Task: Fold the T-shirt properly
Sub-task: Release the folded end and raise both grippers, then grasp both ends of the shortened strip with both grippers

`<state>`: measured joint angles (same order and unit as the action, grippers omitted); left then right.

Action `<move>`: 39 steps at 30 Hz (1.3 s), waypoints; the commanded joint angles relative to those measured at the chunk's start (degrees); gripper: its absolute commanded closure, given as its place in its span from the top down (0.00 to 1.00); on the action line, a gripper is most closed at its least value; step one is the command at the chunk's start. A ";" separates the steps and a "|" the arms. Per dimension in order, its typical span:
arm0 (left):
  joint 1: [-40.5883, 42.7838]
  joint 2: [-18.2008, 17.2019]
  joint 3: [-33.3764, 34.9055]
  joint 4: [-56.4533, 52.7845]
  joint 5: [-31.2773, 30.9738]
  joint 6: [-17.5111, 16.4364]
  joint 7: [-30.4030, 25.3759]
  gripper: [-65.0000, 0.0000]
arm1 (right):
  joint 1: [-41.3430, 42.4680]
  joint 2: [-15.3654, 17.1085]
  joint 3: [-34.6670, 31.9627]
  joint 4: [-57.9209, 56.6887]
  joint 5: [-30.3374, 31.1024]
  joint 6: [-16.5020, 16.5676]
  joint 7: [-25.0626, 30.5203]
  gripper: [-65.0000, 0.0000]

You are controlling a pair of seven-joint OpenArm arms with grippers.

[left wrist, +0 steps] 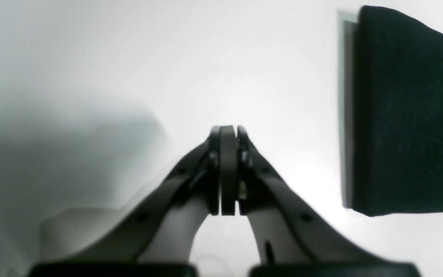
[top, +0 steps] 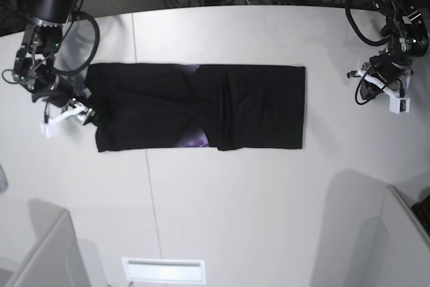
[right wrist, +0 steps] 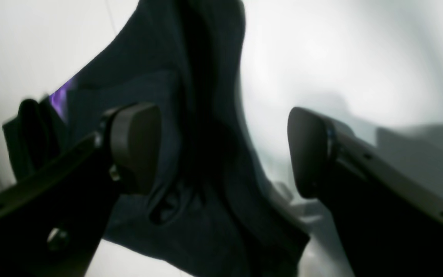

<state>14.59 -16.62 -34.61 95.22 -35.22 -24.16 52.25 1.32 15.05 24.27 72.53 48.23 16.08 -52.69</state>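
**Shirt half-folded, one end ready to be picked up**

The T-shirt [top: 198, 107] lies as a long band on the table [top: 222, 199]. The right gripper [right wrist: 223, 154] stands wide, with dark cloth directly between and beyond its pads, apparently untouched, though blur hides contact. The left gripper [left wrist: 227, 169] is pressed closed on nothing, the shirt's edge off to its side. Risk: closing on one layer only would drag the fold apart.

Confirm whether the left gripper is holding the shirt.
No. The left gripper is shut on nothing over bare table, apart from the shirt.
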 commanded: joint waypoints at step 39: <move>-8.22 0.75 20.32 -13.95 13.64 -0.32 -9.57 0.00 | -1.54 -3.14 -7.09 8.39 -13.90 -0.12 1.39 0.00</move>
<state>6.42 -15.77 -14.79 81.36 -23.53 -24.80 39.77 -0.84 11.18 17.06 80.03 33.95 16.12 -51.83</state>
